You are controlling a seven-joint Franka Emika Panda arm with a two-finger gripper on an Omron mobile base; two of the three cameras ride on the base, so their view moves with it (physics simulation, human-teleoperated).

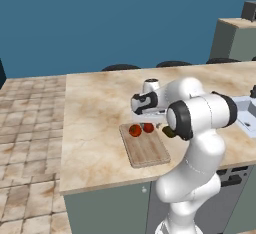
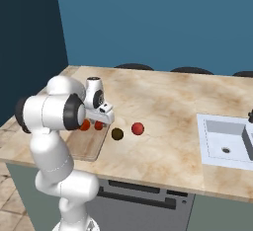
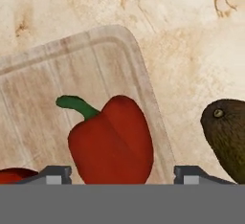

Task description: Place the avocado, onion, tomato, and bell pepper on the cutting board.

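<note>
The tan cutting board (image 3: 43,79) (image 1: 146,150) (image 2: 91,146) lies on the marble counter. On it rests the deep-red bell pepper (image 3: 112,144) (image 1: 148,127) (image 2: 99,125), with the orange-red tomato (image 1: 135,130) (image 2: 85,125) (image 3: 10,175) beside it. My gripper (image 3: 122,175) (image 2: 105,118) hovers low over the pepper, open, with its fingertips (image 3: 189,174) apart on either side and a gap to the right one. The dark avocado (image 3: 227,137) (image 2: 117,134) sits on the counter just off the board's edge. Further right on the counter is the crimson onion (image 2: 138,128).
A sink (image 2: 225,141) (image 1: 247,115) is set into the counter at the right. Dark stool tops (image 1: 121,67) line the counter's far edge. My own arm (image 1: 200,118) hides part of the counter right of the board in the left base view.
</note>
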